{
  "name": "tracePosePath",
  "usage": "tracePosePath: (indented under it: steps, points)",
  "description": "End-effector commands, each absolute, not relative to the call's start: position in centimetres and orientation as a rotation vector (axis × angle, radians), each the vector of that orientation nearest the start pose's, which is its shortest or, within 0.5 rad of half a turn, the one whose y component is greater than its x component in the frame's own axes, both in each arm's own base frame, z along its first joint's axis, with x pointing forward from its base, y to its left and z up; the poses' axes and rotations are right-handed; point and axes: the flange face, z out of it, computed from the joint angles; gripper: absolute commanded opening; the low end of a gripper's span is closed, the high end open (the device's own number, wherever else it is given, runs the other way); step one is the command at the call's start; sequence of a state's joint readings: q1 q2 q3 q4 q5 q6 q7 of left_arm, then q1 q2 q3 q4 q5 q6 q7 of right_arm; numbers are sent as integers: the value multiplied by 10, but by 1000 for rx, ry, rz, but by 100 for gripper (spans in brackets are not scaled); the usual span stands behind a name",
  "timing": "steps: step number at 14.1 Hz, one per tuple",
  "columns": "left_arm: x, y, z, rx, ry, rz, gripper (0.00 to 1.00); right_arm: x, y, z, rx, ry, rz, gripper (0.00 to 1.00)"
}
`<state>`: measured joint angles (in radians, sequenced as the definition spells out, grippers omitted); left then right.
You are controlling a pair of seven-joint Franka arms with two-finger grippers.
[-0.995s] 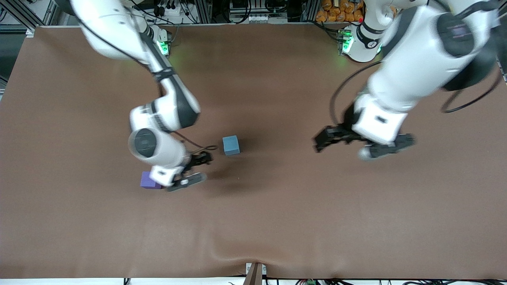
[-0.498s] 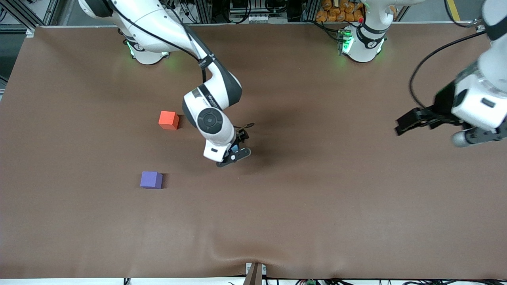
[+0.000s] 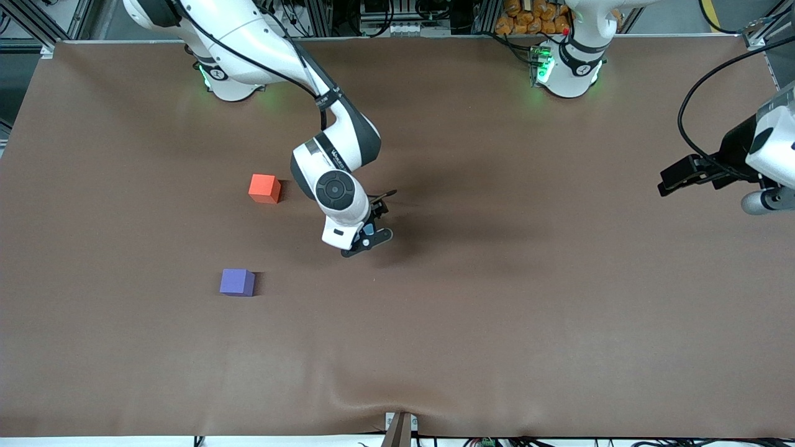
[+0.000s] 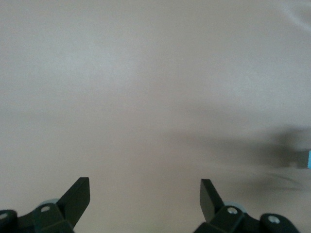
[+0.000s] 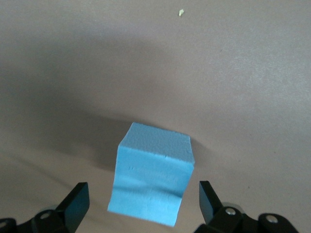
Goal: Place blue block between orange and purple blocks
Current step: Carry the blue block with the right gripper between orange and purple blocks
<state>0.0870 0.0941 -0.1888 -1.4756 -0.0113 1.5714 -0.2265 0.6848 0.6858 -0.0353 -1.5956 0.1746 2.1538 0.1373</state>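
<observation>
The right hand (image 3: 367, 231) has come off the purple block's (image 3: 236, 282) side of the counter (image 3: 497, 323) in the last second and now sits over the blue block (image 3: 369, 229), which has not shifted from its spot near the counter's middle. In the right wrist view the blue block (image 5: 151, 180) stands between the two spread fingers (image 5: 74, 201), which do not touch it, so the hand is open and the grasp looks about to begin rather than done.

The left hand (image 3: 714, 180) has pulled away toward its own end of the counter and waits there, open and empty.

From the blue block, the orange block (image 3: 264, 187) lies at about ten o'clock and the purple block at about eight o'clock, with a bare gap between them for the placement.

No containers are on the counter.
</observation>
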Motion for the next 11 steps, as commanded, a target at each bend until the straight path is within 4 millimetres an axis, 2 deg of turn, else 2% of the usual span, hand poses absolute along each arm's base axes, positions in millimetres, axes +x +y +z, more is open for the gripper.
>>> tracePosePath:
  steps: [1, 2, 4, 5, 6, 8, 9, 11]
  points:
    - [558, -47, 617, -3135, -132, -61, 100, 539, 424, 205, -3022, -587, 206, 100]
    - [557, -42, 618, -3134, -141, -59, 100, 539, 424, 201, -3029, -560, 204, 100]
    - [552, -39, 625, -3131, -141, -64, 100, 543, 420, 202, -3030, -541, 194, 37]
    - [548, -38, 631, -3130, -132, -56, 100, 545, 418, 203, -3032, -532, 197, 22]
    - [546, -33, 632, -3129, -139, -47, 100, 547, 415, 204, -3037, -505, 197, 16]
    - [546, -28, 632, -3132, -104, -36, 100, 548, 412, 219, -3053, -400, 195, 16]
    - [546, -30, 630, -3133, -80, -29, 100, 547, 409, 232, -3054, -368, 183, 16]
    - [536, -30, 626, -3138, -65, 87, 100, 558, 385, 269, -3063, -232, 124, 19]
